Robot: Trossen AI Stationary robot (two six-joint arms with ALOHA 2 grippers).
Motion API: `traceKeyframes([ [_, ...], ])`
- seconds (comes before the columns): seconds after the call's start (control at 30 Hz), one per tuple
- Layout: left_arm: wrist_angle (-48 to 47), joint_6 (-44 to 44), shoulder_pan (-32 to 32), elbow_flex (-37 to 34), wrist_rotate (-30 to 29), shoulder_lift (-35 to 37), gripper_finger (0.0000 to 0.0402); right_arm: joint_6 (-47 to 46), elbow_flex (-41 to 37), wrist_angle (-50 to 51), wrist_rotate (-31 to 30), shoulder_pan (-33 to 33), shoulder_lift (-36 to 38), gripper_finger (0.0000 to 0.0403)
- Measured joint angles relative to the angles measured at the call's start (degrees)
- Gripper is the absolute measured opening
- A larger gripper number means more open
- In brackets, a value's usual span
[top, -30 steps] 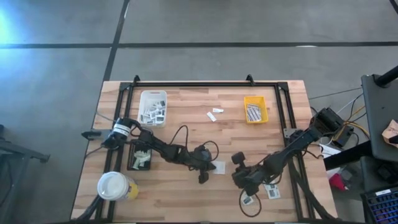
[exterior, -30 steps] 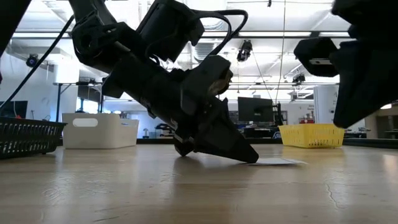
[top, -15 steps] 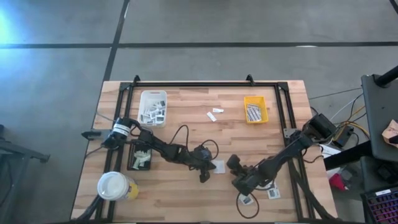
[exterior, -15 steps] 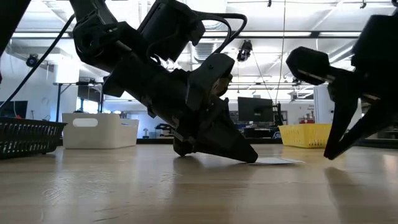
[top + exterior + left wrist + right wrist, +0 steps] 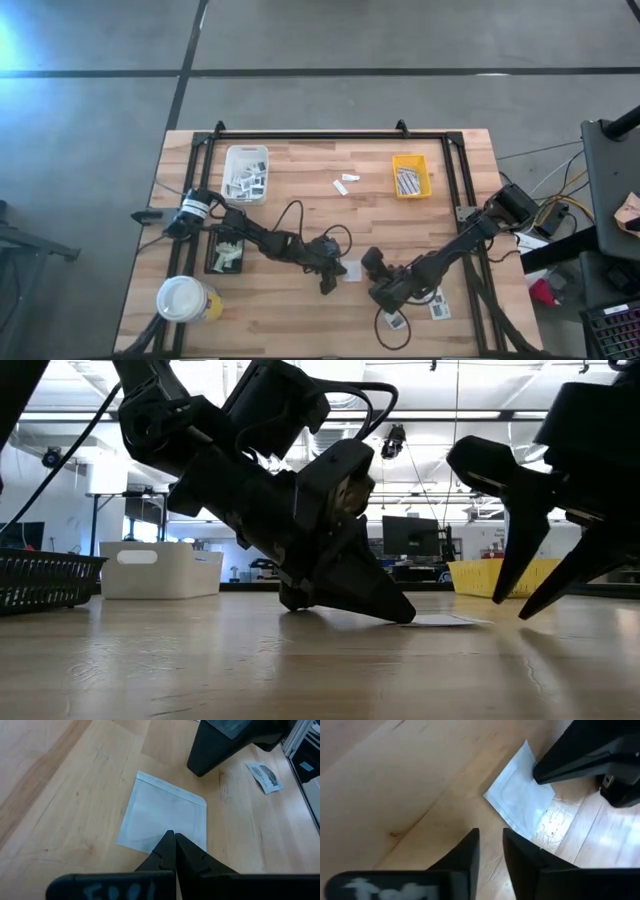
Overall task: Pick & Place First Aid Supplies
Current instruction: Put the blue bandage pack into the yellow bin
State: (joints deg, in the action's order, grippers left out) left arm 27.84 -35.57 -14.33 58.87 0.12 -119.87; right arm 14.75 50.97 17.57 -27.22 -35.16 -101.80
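Observation:
A flat white packet [image 5: 167, 812] of the first aid supplies lies flat on the wooden table near its middle; it also shows as the packet [image 5: 352, 268]. My left gripper [image 5: 171, 837] is shut, with its tips down on the packet's edge nearest that arm. My right gripper [image 5: 490, 847] is open. It hangs just above the bare wood on the packet's right side, a short way from the packet [image 5: 520, 800], and touches nothing. In the low view its two fingers [image 5: 505, 590] stand spread and slant down. My left gripper presses its shut fingertips [image 5: 170, 836] on the packet's near edge [image 5: 150, 840], about the middle of that edge. The fingers slant down from the table's left side. The packet stays flat on the table [image 5: 445, 620].
A white tray [image 5: 245, 172] with packets and a yellow tray [image 5: 410, 175] stand at the far side. A black tray [image 5: 225, 250] and a large cup [image 5: 185, 298] are at the left. Loose pieces [image 5: 342, 184] lie mid-table, more packets [image 5: 437, 308] near the right arm.
My right gripper has come down and moved toward the table's left, closer to the packet. It has rolled about its own axis, and its fingers have parted. My left gripper and the packet have stayed where they were.

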Motion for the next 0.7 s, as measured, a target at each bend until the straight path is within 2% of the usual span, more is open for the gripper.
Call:
traceKeyframes([
  [0.17,-0.03,-1.78,0.0,0.02,0.02,0.0,0.0,7.04,-0.91,-3.06,-3.48,-0.16,-1.79,0.0112],
  [0.37,0.13,-2.08,0.0,0.03,0.13,-0.02,0.0,12.92,-0.63,-7.15,-8.17,-0.26,-5.6,0.0122],
  [0.7,0.1,-3.75,0.32,0.04,0.09,-0.02,0.0,15.64,-0.78,-9.83,-7.32,-0.22,-5.93,0.0114],
])
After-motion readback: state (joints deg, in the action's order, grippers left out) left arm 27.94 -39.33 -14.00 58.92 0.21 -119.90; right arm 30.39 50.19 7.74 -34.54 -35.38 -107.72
